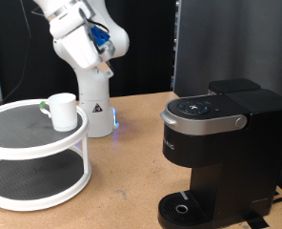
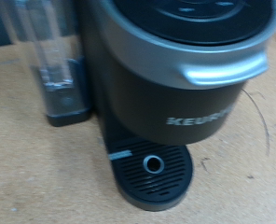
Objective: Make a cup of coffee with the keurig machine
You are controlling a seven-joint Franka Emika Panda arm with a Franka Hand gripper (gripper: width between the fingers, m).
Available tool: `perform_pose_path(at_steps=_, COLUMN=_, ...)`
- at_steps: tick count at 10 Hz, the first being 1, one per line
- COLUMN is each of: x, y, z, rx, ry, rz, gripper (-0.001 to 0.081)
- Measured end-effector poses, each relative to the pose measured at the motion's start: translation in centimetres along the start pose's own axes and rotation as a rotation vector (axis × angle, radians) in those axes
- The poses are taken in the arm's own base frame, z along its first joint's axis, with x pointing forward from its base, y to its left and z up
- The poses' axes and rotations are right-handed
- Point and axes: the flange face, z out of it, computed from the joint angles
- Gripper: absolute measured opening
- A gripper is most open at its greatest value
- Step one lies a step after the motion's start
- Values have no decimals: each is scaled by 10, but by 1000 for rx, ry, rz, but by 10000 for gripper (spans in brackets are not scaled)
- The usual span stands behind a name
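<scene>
gripper: in the exterior view only, open or closed unknown | cup [image 1: 62, 110]: on white stand [image 1: 8, 143], well apart from keurig [image 1: 217, 143], not under the hand | handling: likely rigid, smooth, breakable; take by handle or rim | drip tray [image 2: 152, 173]: bare

"KEURIG" on the keurig machine [image 2: 199, 120] front

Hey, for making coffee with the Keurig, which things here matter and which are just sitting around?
For the job:
- white cup, on the top shelf of the stand
- Keurig machine, lid closed, drip tray bare
- gripper: in view in the exterior picture only

Just there:
- white two-tier round stand
- wooden table
- clear water tank beside the machine
</scene>
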Motion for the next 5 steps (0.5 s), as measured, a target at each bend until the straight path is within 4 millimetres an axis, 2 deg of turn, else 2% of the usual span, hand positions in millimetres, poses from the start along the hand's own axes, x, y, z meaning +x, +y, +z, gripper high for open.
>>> perform_pose_path(at_steps=2, x=-16, y=-1, z=-16, rx=72, ry=1, rz=-79, gripper=1)
perform_pose_path(at_steps=4, x=-19, y=2, z=-13, rx=60, ry=2, rz=-1, gripper=1)
perform_pose_path(at_steps=5, x=-27, y=5, z=-14, rx=60, ry=10, rz=34, gripper=1)
